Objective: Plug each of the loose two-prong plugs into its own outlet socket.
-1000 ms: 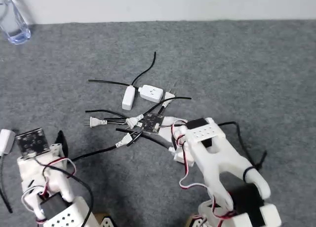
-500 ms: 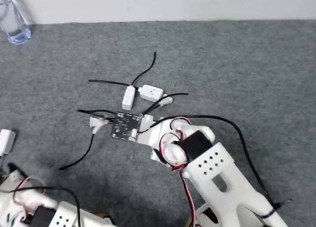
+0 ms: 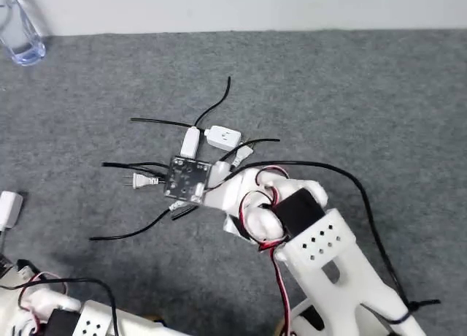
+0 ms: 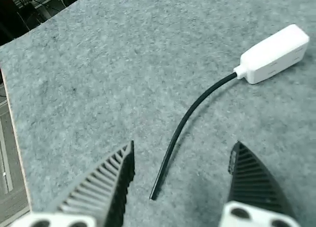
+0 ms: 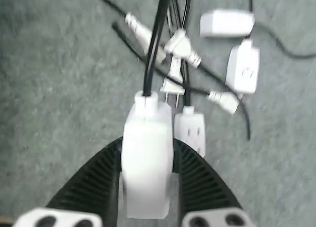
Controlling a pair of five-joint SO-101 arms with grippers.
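Lying between right gripper [image 5: 148, 150] jaws: socket [image 5: 146, 180]

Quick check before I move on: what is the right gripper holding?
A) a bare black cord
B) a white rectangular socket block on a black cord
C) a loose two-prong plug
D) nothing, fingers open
B: in the right wrist view the right gripper has its fingers shut on the white rectangular socket block, its black cord leading away.

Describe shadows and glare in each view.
High view: even light, soft shadow on the grey felt mat under the right arm. Left wrist view: the white outlet block and black cable cast thin shadows. Right wrist view: no glare on the white socket held by the right gripper.
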